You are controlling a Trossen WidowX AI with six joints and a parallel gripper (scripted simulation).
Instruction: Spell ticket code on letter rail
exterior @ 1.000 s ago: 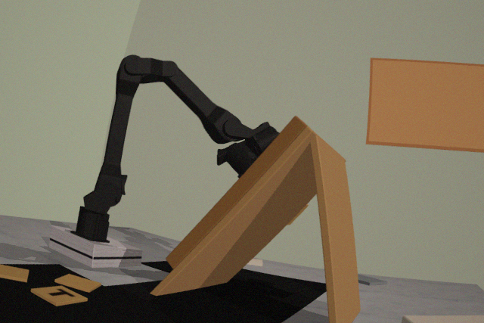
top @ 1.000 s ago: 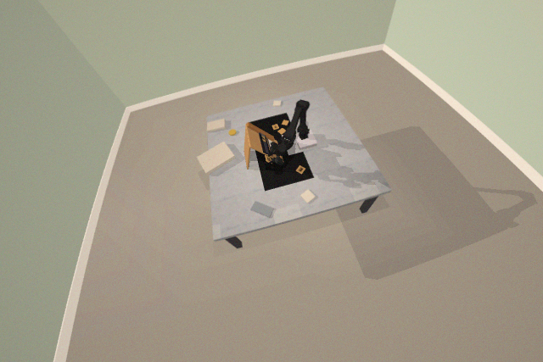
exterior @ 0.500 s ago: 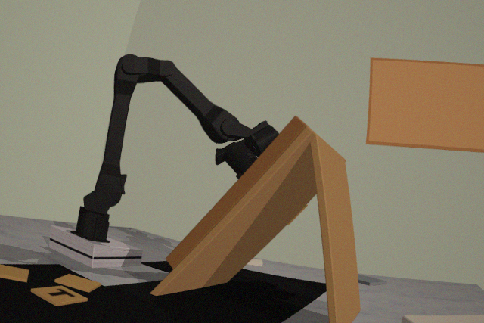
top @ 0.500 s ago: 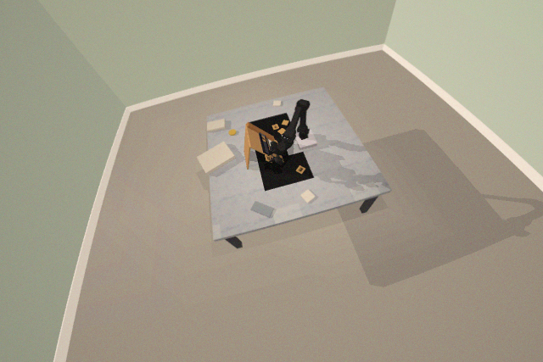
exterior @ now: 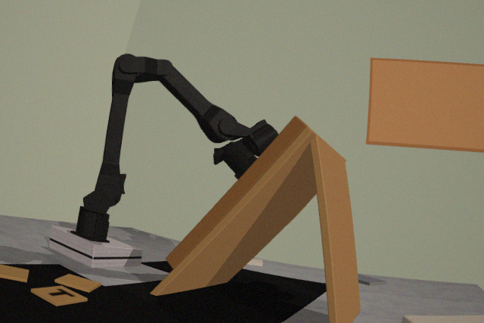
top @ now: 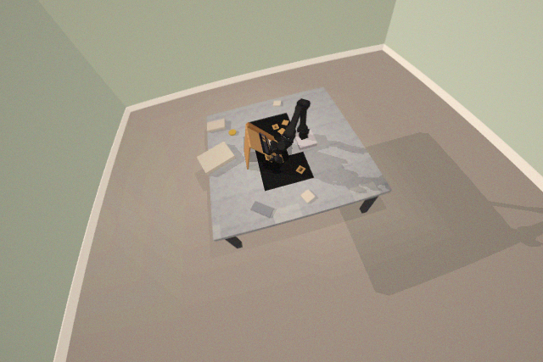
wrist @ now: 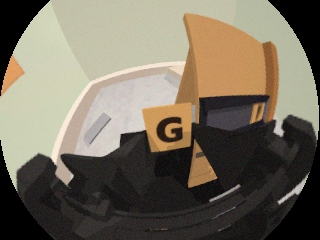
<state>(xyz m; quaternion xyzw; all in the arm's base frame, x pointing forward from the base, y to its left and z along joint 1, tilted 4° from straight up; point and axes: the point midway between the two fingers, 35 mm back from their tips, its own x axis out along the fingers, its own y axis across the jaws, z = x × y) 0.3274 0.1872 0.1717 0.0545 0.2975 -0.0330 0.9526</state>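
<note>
My gripper [top: 275, 158] [wrist: 170, 130] is shut on the G tile [wrist: 173, 129], which stands face to the wrist camera, left of the rail. The slanted wooden board [exterior: 234, 209] [wrist: 227, 55] stands beside it. The dark rail [wrist: 235, 98] on the board shows a tile [wrist: 258, 113] at its right end; its letter is unreadable. The fingers hide part of the rail. A T tile [exterior: 47, 292] [top: 275, 126] and two other tiles [exterior: 79, 282] [exterior: 13, 273] lie on the black mat [top: 285, 181]. One more tile [top: 300, 169] lies on its near part. I cannot read the ticket.
The arm's pale base [top: 309, 142] stands right of the mat. A large cream block [top: 215, 157], a smaller block [top: 215, 125] and a yellow disc [top: 232, 132] lie behind the board. A grey slab [top: 262, 208] and a cream piece [top: 308, 196] lie near the front edge.
</note>
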